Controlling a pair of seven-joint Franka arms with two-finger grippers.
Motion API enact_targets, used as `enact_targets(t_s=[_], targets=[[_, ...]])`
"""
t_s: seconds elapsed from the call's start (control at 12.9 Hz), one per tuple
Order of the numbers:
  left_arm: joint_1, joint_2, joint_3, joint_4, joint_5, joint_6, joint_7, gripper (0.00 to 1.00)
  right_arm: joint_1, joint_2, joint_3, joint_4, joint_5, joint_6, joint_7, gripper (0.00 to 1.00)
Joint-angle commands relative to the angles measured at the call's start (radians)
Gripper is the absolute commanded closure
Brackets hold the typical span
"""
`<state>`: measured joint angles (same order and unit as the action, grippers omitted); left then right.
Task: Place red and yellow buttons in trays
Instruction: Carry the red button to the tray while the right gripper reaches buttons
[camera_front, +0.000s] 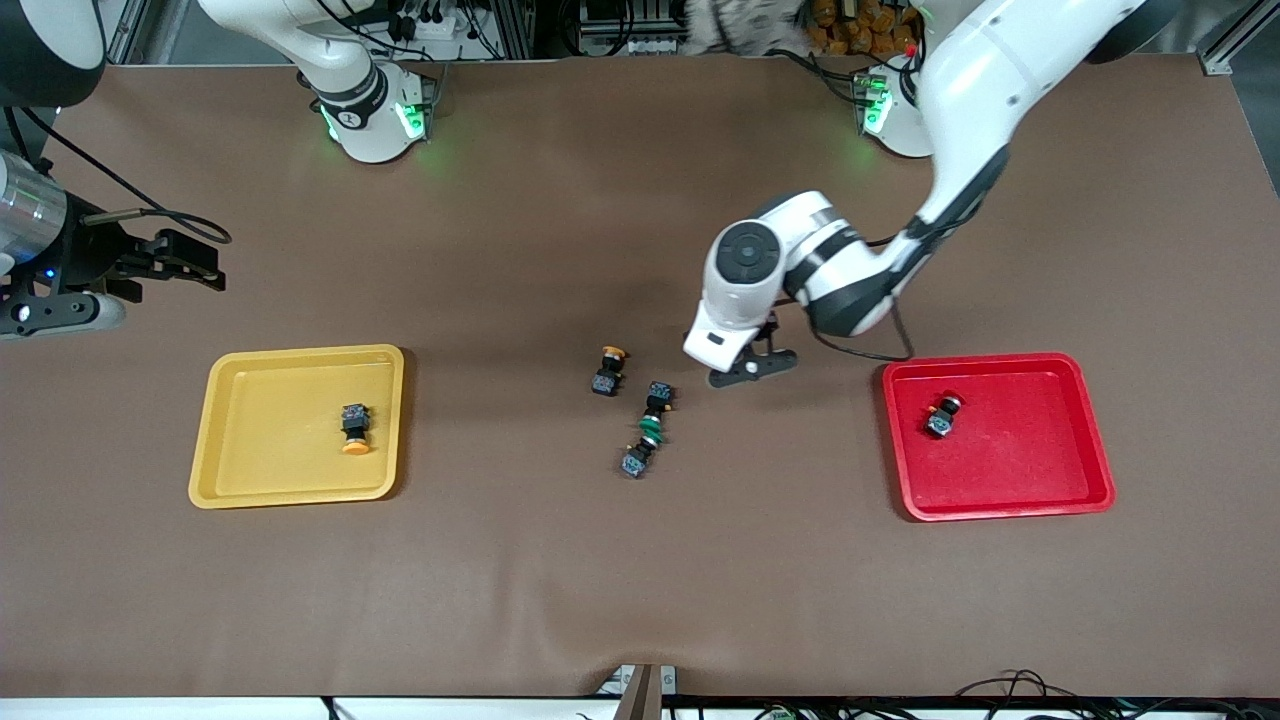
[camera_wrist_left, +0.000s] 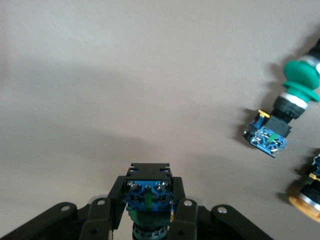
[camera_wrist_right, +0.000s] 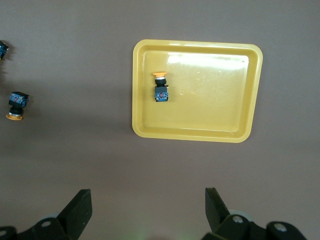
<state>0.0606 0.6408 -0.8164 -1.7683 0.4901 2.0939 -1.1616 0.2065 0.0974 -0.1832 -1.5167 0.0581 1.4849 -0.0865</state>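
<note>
The yellow tray (camera_front: 270, 440) lies at the right arm's end of the table and holds one yellow-capped button (camera_front: 354, 428); both show in the right wrist view, the tray (camera_wrist_right: 210, 100) and the button (camera_wrist_right: 160, 87). The red tray (camera_front: 1000, 470) lies at the left arm's end with one button (camera_front: 942, 415) in it. A second yellow-capped button (camera_front: 607, 371) lies at mid-table. My left gripper (camera_front: 752, 366) is low over the table between that button and the red tray. It is shut (camera_wrist_left: 149, 200) on a button (camera_wrist_left: 149, 192) whose cap is hidden. My right gripper (camera_wrist_right: 147, 210) is open and empty, waiting high by the yellow tray.
Two green-capped switches (camera_front: 657, 398) (camera_front: 637, 458) lie cap to cap beside the loose yellow button, a little nearer to the front camera. One shows in the left wrist view (camera_wrist_left: 280, 112). Cables hang at the table's front edge.
</note>
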Motion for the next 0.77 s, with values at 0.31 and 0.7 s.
enact_targets(t_s=[0.31,0.7], targets=[[0.488,-0.027,-0.265,-0.022,-0.021,-0.159,0.468,1.00,0.040,0.030,0.021,-0.028,0.023,0.084,0.151,0.00],[0.657,-0.038,-0.282,-0.026,-0.018,-0.187,0.744,1.00,0.122,0.059,0.088,-0.108,0.040,0.228,0.383,0.00]])
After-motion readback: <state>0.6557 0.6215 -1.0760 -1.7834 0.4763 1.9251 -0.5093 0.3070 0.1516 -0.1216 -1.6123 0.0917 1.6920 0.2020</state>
